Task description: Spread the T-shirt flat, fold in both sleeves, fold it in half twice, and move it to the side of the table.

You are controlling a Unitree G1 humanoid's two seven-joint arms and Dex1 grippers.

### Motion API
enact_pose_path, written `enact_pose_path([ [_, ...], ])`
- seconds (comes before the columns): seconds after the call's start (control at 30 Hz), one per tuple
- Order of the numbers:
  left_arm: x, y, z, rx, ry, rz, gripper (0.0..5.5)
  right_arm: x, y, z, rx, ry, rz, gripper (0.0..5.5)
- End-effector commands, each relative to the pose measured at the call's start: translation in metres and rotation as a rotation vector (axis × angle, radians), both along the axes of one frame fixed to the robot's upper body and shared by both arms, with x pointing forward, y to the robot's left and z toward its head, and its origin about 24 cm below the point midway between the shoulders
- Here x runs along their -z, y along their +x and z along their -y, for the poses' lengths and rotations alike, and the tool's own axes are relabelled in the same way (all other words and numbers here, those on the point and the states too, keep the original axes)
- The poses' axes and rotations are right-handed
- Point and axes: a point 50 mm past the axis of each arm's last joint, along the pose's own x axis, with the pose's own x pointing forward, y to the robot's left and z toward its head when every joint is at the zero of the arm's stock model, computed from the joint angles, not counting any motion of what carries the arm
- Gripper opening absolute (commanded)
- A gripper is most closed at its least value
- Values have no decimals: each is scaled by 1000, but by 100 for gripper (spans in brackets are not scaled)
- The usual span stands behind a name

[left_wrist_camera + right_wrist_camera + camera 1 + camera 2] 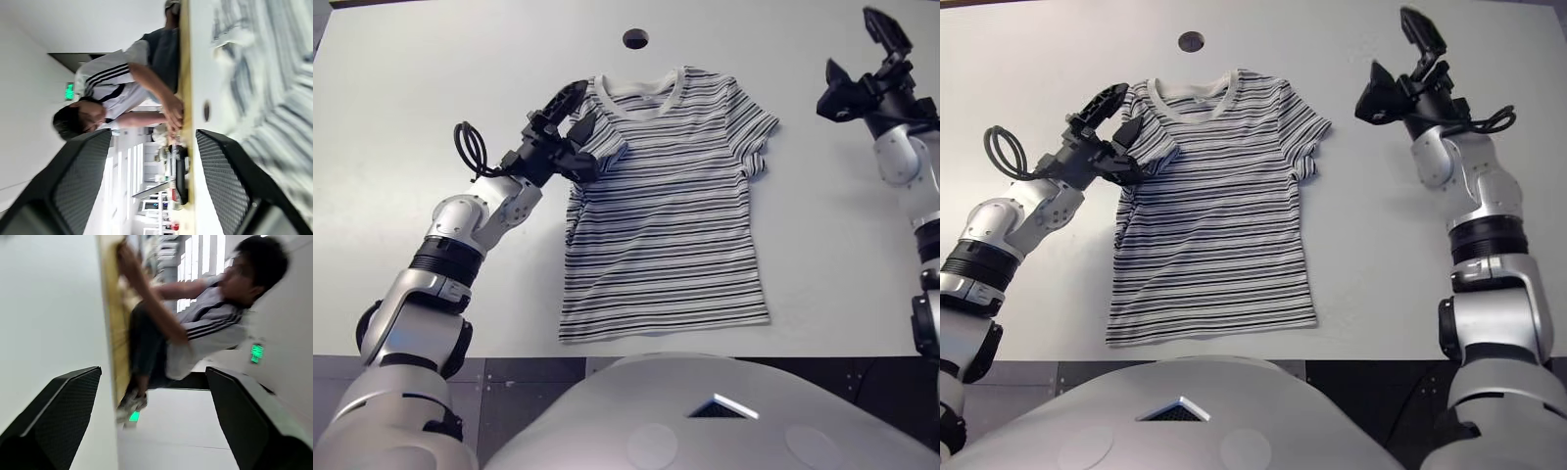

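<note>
White table [391, 88], striped T-shirt [666, 225] flat. Left gripper [579, 106] released at apparently folded sleeve [605, 147]. Right gripper [1393, 49] spread, well clear, probably awaiting its sleeve.

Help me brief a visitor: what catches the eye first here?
A striped T-shirt lies spread in the middle of the white table. The left jaws stand open at its sleeve on the left; the right jaws stand open too, well clear on the other side.

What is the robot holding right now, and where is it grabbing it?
Nothing. The left gripper is at the sleeve of the shirt with fingers open, and the right gripper is open and empty.
</note>
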Motion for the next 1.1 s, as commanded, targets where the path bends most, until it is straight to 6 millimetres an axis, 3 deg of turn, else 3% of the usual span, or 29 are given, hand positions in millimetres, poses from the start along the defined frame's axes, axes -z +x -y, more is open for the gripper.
enact_pose_path([
  [0.03,-6,-5,-8,-33,-25,36,317,27,0,-4,-30,-104,-152,395],
  [0.23,-15,-17,-10,-53,-147,46,317,47,1,-13,-42,-169,-229,395],
  [0.5,-34,-22,-19,-122,-307,125,317,65,-7,-48,-227,-193,-281,395],
  [0.87,-33,-25,-18,-127,-312,115,317,74,-7,-58,-241,-217,-286,395],
  [1.1,-33,-25,-14,-110,-325,102,321,82,-9,-63,-237,-236,-306,257],
])
